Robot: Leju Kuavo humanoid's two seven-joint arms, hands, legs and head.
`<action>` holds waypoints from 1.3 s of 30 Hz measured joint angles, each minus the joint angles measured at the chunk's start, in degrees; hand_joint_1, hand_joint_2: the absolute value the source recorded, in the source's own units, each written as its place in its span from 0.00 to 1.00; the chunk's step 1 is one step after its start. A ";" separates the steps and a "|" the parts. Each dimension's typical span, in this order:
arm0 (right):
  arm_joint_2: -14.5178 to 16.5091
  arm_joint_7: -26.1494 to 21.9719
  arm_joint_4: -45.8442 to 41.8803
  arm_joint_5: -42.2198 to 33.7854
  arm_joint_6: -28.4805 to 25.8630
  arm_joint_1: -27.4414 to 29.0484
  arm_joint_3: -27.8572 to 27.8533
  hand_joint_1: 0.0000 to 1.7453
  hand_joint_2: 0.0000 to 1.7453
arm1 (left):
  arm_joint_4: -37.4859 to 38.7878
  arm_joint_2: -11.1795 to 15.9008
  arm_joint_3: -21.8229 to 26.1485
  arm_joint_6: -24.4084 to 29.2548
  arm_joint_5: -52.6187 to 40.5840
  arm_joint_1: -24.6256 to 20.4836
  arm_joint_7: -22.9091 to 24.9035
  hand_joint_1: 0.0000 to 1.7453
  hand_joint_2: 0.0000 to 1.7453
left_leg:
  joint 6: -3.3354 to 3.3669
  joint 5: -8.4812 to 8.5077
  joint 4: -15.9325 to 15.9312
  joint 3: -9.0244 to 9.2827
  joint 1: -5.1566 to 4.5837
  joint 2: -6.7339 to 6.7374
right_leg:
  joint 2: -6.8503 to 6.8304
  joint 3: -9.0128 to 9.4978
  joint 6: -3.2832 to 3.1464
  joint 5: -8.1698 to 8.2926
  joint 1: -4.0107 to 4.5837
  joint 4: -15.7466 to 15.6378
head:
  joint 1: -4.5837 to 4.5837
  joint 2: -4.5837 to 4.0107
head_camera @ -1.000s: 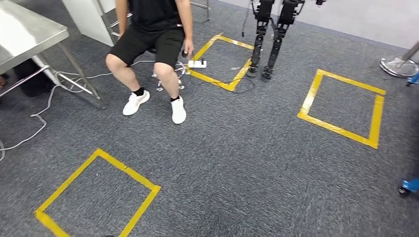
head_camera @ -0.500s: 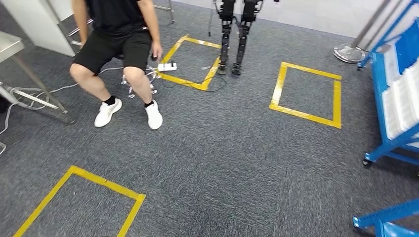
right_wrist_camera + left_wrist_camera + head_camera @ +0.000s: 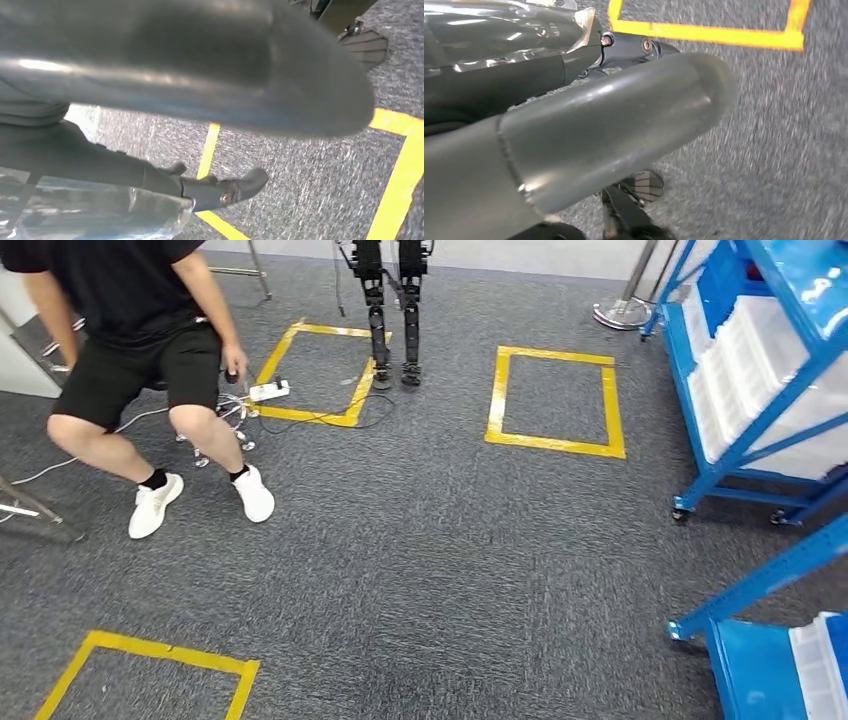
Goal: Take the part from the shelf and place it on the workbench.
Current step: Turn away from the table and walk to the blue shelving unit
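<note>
Hanging at the robot's sides, both arms are seen in the wrist views against grey carpet floor [image 3: 440, 540] marked with yellow tape squares [image 3: 555, 400]. The left hand [image 3: 589, 130] appears as a large blurred grey form with dark parts behind it; whether its fingers are spread or curled cannot be told. The same holds for the right hand [image 3: 200, 65]: a blurred grey mass, with the finger posture not readable. Nothing is seen held in either.

In the head view the blue metal shelf on castors [image 3: 745, 455] stands at the right, carrying rows of white translucent plastic bins [image 3: 760, 360]. A second blue rack [image 3: 770, 585] with another white bin lies nearer, at the lower right corner. The part itself cannot be made out; it is judged to lie inside one of the bins, and which one cannot be told.

A seated person in black shorts and white shoes [image 3: 150, 350] is noted at the left, and a pair of dark robot legs [image 3: 390, 310] stands at a tape square beyond.

Handling is a matter of judgement only. A part stored in such bins is likely small, rigid and light, possibly smooth-surfaced. It is advised that hold be taken across its widest firm faces, from above, clear of the bin walls. No worktop is confirmed in these views.
</note>
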 joint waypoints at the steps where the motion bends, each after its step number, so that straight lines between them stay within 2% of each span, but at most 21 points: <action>1: 0.01 0.04 0.00 -0.01 0.00 0.02 0.00 0.00 0.00 | 0.02 -0.02 0.00 0.00 -0.03 0.11 0.12 0.00 0.00 | 0.09 -0.91 3.06 -1.60 -0.01 -0.43 | 0.74 -0.03 -0.09 0.01 0.21 0.02 | -0.03 -0.01; 3: -0.01 0.03 0.00 -0.03 0.01 0.13 -0.01 0.00 0.00 | 0.02 -0.02 0.00 0.01 0.07 0.22 0.27 0.00 0.00 | 0.48 0.70 3.31 -2.21 -0.02 -0.84 | 2.34 0.04 -0.15 0.03 0.53 0.08 | -0.04 -0.01; 6: 0.00 0.06 0.00 0.02 0.02 0.11 -0.02 0.00 0.00 | 0.02 -0.02 -0.01 0.02 0.04 0.23 0.31 0.00 0.00 | 1.37 6.57 -7.25 2.31 -0.01 -3.81 | 4.56 0.18 -0.04 0.07 0.76 0.25 | 0.01 -0.01; 8: 0.04 0.08 0.00 0.03 0.01 0.00 -0.02 0.00 0.00 | 0.03 -0.02 -0.02 0.04 -0.02 0.22 0.42 0.00 0.00 | 1.67 7.58 -10.82 3.83 -0.24 -5.44 | 5.80 -0.19 0.38 0.29 0.75 0.31 | 0.02 -0.01; 10: 0.03 0.07 0.01 0.05 0.00 0.15 -0.02 0.00 0.00 | 0.03 -0.05 -0.01 0.07 -0.01 0.15 0.51 0.00 0.00 | 2.08 7.82 -11.34 4.00 -0.57 -4.36 | 6.79 -0.71 1.12 0.64 0.60 0.16 | 0.01 -0.01; 11: 0.01 0.06 0.01 0.08 0.00 0.28 -0.02 0.00 0.00 | 0.03 -0.08 -0.01 0.08 -0.01 0.08 0.51 0.00 0.00 | 2.43 8.15 -11.79 4.18 -0.62 -3.69 | 6.24 -1.06 1.37 0.57 0.61 0.42 | 0.03 -0.01; 13: -0.06 0.05 0.01 0.14 0.00 0.33 -0.02 0.00 0.00 | 0.02 -0.13 0.01 0.13 -0.03 0.09 0.51 0.00 0.00 | 3.20 8.79 -12.73 4.45 -0.58 -2.07 | 3.26 -2.97 1.32 -1.11 0.74 3.64 | 0.26 0.00; 15: -0.10 0.03 0.00 0.17 0.00 0.19 -0.02 0.00 0.00 | 0.02 -0.13 0.02 0.22 -0.02 0.24 0.52 0.00 0.00 | 3.48 8.90 -12.93 4.39 -0.81 -0.23 | 0.49 -6.70 0.95 -4.39 0.64 11.03 | 0.45 0.00; 17: -0.11 0.02 0.01 0.22 0.00 0.21 -0.02 0.00 0.00 | 0.03 -0.13 0.02 0.27 -0.02 0.31 0.52 0.00 0.00 | 3.49 8.86 -12.90 4.29 -0.96 1.60 | -0.19 -9.07 1.31 -6.02 0.42 16.23 | 0.46 0.00; 19: -0.18 0.03 0.02 0.25 0.00 0.37 -0.02 0.00 0.00 | 0.04 -0.16 0.01 0.30 -0.02 0.31 0.52 0.00 0.00 | 3.35 8.76 -12.86 4.32 -0.96 3.10 | -0.98 -6.81 2.29 -4.42 0.19 12.77 | 0.51 0.00; 21: -0.25 0.03 0.01 0.25 0.00 0.26 -0.02 0.00 0.00 | 0.03 -0.20 0.01 0.39 -0.02 0.30 0.52 0.00 0.00 | 2.87 8.44 -12.75 4.59 -1.16 4.40 | -3.77 -1.81 2.86 -1.90 0.22 4.40 | 0.56 -0.01; 23: -0.25 0.03 0.00 0.25 0.00 0.06 -0.02 0.00 0.00 | 0.03 -0.21 0.02 0.46 -0.02 0.25 0.52 0.00 0.00 | 2.22 8.06 -12.66 4.93 -1.48 5.57 | -5.44 0.79 2.38 -0.75 0.51 -0.11 | 0.43 -0.01; 25: -0.24 0.07 0.01 0.25 0.00 0.10 -0.04 0.00 0.00 | 0.04 -0.26 0.02 0.48 -0.03 0.05 0.55 0.00 0.00 | 1.58 7.80 -12.72 5.27 -1.41 6.66 | -4.28 0.62 1.56 -0.60 0.67 -0.43 | 0.27 -0.01; 26: -0.25 0.09 0.01 0.25 0.00 0.19 -0.05 0.00 0.00 | 0.03 -0.31 0.02 0.49 -0.03 -0.09 0.56 0.00 0.00 | 1.19 7.46 -12.48 5.33 -1.20 6.39 | -3.63 0.62 1.20 -0.53 0.48 -0.53 | 0.21 -0.01; 28: -0.28 0.16 0.00 0.25 -0.02 0.23 -0.08 0.00 0.00 | 0.03 -0.37 0.01 0.51 -0.05 -0.19 0.59 0.00 0.00 | 0.56 5.07 -9.36 4.22 -0.79 3.68 | -2.35 0.81 0.33 -0.23 0.03 -0.75 | -0.04 0.00; 30: -0.26 0.22 0.00 0.25 -0.04 0.13 -0.09 0.00 0.00 | 0.08 -0.38 0.01 0.54 -0.10 0.01 0.66 0.00 0.00 | 0.38 0.88 -1.77 0.86 -0.61 0.41 | -1.00 0.70 -0.28 -0.03 0.08 -0.77 | -0.33 0.00; 32: -0.24 0.22 0.00 0.25 -0.04 0.09 -0.09 0.00 0.00 | 0.15 -0.39 0.00 0.57 -0.14 0.23 0.81 0.00 0.00 | 0.39 -1.21 4.42 -2.22 -0.57 -0.57 | 0.65 0.65 -0.47 0.03 0.34 -0.73 | -0.38 0.00; 33: -0.25 0.22 0.00 0.27 -0.04 0.14 -0.09 0.00 0.00 | 0.18 -0.39 0.00 0.58 -0.14 0.27 0.89 0.00 0.00 | 0.46 -0.44 4.58 -2.50 -0.53 -0.74 | 1.50 0.71 -0.49 0.04 0.41 -0.71 | -0.38 -0.01; 35: -0.26 0.22 0.00 0.31 -0.04 0.22 -0.09 0.00 0.00 | 0.20 -0.39 0.00 0.60 -0.13 0.26 0.94 0.00 0.00 | 0.72 3.79 -1.18 -0.22 -0.31 -1.87 | 3.17 0.91 -0.45 0.05 0.42 -0.63 | -0.39 -0.01; 37: -0.25 0.22 0.00 0.35 -0.03 0.12 -0.09 0.00 0.00 | 0.24 -0.39 0.00 0.61 -0.14 0.25 0.94 0.00 0.00 | 0.93 7.30 -8.22 2.56 0.01 -4.97 | 4.63 0.76 -0.23 0.05 0.62 -0.35 | -0.37 -0.01; 39: -0.23 0.22 0.00 0.37 -0.02 0.05 -0.09 0.00 0.00 | 0.29 -0.42 0.00 0.63 -0.16 0.21 1.00 0.00 0.00 | 1.29 8.01 -10.73 3.35 -0.13 -6.35 | 6.03 0.04 0.53 0.27 0.70 -0.17 | -0.33 0.00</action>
